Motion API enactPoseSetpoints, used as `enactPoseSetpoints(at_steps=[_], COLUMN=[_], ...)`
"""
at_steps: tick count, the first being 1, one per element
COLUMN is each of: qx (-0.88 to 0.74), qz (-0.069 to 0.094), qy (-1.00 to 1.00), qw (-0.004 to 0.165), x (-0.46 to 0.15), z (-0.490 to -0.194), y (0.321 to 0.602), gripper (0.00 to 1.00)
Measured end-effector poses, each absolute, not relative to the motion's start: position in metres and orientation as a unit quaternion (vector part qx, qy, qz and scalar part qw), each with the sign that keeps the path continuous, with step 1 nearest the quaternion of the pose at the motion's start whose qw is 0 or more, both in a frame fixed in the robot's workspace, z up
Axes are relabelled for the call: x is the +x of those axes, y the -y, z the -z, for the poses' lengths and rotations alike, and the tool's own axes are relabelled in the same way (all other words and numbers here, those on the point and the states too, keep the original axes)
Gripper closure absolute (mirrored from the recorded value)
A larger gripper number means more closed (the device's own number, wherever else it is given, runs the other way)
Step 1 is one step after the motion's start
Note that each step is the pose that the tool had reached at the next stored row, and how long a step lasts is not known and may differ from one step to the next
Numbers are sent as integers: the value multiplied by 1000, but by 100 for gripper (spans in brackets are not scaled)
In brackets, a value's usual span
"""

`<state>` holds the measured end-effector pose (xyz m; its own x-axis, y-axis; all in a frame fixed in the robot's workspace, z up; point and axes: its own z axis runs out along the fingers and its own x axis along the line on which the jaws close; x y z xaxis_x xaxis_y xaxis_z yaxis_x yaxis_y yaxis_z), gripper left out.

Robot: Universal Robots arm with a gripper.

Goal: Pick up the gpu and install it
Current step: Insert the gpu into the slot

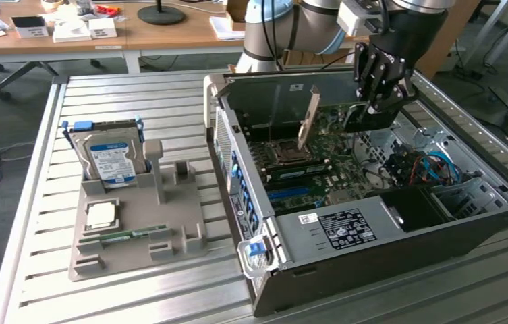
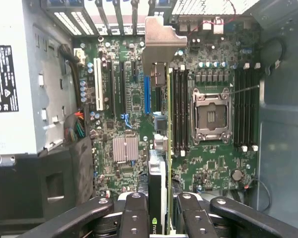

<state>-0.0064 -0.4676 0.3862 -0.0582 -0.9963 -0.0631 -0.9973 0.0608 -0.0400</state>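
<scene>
exterior view: the end effector point(image 1: 375, 101) hangs above the open computer case point(image 1: 235, 196), pinching the gpu point(image 1: 310, 118) between its fingers. the card stands on edge, its pale bracket on the end away from the end effector. the pick-up is done and the install is in hand. directly below the end effector lies the motherboard point(image 1: 326, 158), with the empty cpu socket point(image 1: 288, 154) just beyond the card's bracket end. i cannot tell whether the card's lower edge touches the board. the case also holds a power supply point(image 1: 344, 226), nearer the camera than the end effector, and blue cables point(image 1: 434, 169) to the exterior view's right of it. well apart, to the exterior view's left, a grey tray point(image 1: 127, 253) on the tabletop point(image 1: 100, 94) carries a hard drive point(image 1: 105, 158) standing upright, a cpu point(image 1: 100, 214) and a ram stick point(image 1: 132, 235).

wrist view: the fingers point(image 2: 134, 218) are closed on the card's near end, where part of a logo shows. the gpu point(image 2: 162, 173) runs straight away from the end effector, seen edge-on, to its bracket point(image 2: 161, 44), short of the rear openings of the case. just to one side of the card lies a blue expansion slot point(image 2: 147, 94), and on the other the dark memory slots point(image 2: 179, 109). in my judgement this step calls for the card's edge to sit square over one expansion slot, bracket lined up with a rear opening, and an even press.
</scene>
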Motion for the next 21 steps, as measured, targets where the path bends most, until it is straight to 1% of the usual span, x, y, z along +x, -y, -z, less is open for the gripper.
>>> enactPoseSetpoints(at_steps=[21], qx=[-685], qz=[-7], qy=[-727], qw=[37], x=[-15], z=[-379], y=[466], gripper=[73])
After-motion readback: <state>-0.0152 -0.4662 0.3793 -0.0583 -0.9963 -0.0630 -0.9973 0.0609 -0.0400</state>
